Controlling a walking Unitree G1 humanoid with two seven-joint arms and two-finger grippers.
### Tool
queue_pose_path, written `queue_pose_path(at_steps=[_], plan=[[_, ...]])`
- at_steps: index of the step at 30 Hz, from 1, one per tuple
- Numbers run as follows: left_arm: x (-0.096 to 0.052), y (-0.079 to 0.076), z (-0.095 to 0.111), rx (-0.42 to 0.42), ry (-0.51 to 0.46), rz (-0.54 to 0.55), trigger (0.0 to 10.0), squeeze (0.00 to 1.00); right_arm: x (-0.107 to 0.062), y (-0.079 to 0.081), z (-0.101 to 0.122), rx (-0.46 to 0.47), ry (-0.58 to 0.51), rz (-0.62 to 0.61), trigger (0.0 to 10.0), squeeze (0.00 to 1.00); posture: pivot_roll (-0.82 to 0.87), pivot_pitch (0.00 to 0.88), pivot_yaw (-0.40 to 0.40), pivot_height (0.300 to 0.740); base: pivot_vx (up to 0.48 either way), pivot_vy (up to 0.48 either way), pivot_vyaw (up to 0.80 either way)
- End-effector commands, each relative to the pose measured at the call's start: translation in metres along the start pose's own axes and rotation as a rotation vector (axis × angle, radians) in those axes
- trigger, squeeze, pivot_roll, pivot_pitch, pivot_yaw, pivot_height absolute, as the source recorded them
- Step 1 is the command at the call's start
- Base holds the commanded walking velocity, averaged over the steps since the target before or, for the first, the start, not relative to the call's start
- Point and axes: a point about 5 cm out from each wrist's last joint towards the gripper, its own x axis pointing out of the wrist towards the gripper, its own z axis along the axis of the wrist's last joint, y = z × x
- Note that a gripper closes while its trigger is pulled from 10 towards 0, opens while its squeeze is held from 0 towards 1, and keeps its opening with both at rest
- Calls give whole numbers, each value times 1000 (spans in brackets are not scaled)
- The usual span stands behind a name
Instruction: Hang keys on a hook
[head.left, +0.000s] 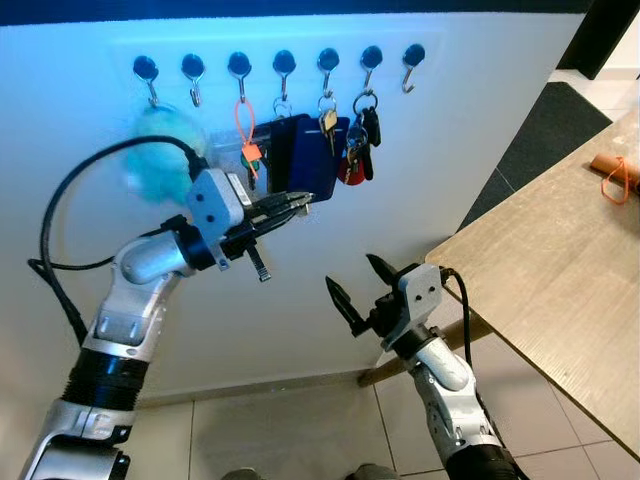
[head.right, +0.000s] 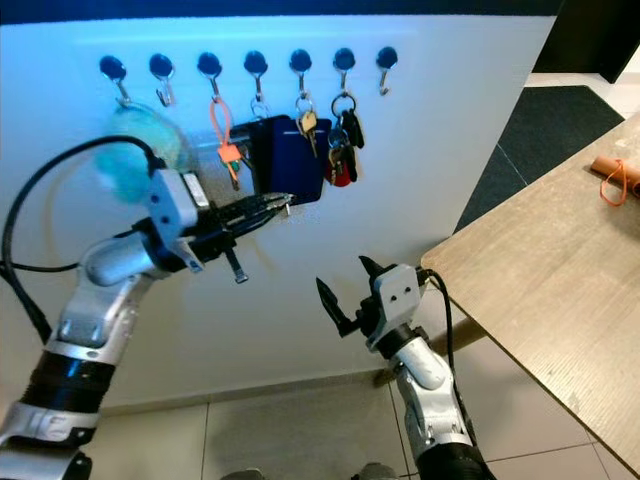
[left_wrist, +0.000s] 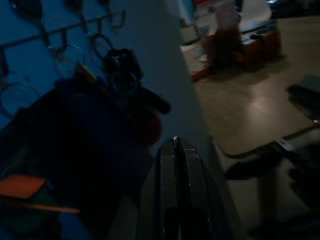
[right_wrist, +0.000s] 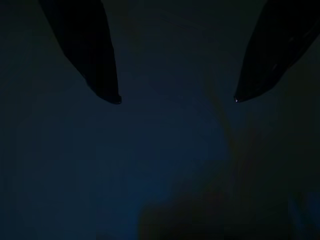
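Reaching toward the wall, the left gripper (head.left: 296, 203) has its fingers pressed together, apparently empty, tips just below a blue pouch (head.left: 305, 155). Several key bunches (head.left: 358, 145) already hang from the hook row (head.left: 283, 66); the rightmost hook (head.left: 411, 62) is bare. Backing straight out would probably avoid snagging them. The right gripper (head.left: 357, 279) waits below, spread wide and empty.

White wall (head.left: 480, 130), beige tiled floor (head.left: 290, 430), wooden table (head.left: 560, 270), dark mat (head.left: 560, 130)
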Motion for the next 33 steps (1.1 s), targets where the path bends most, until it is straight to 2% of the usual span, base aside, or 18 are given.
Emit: queue_pose_path(at_steps=[1, 5, 9, 12, 20, 33], plan=[[-11, 3, 12, -8, 17, -37, 10000, 0, -4, 1, 1, 23, 12, -2, 10000, 0, 23, 73, -37, 740, 0, 0, 0], [-19, 11, 19, 22, 33, -14, 10000, 0, -4, 2, 4, 30, 18, 1, 10000, 0, 31, 81, -42, 740, 0, 0, 0], [-28, 30, 24, 46, 24, 91, 10000, 0, 0, 3, 7, 36, 10, 1, 10000, 0, 34, 87, -46, 740, 0, 0, 0], [-35, 51, 35, 101, -5, 218, 10000, 0, 6, 4, 17, 39, -15, 6, 10000, 0, 35, 87, -46, 740, 0, 0, 0], [-38, 64, 49, 101, -47, 268, 10000, 0, 12, 6, 31, 35, -47, 25, 10000, 0, 29, 91, -45, 740, 0, 0, 0], [-51, 73, 52, 71, -62, 291, 10000, 0, 20, 11, 49, 29, -89, 61, 10000, 0, 26, 91, -48, 740, 0, 0, 0]])
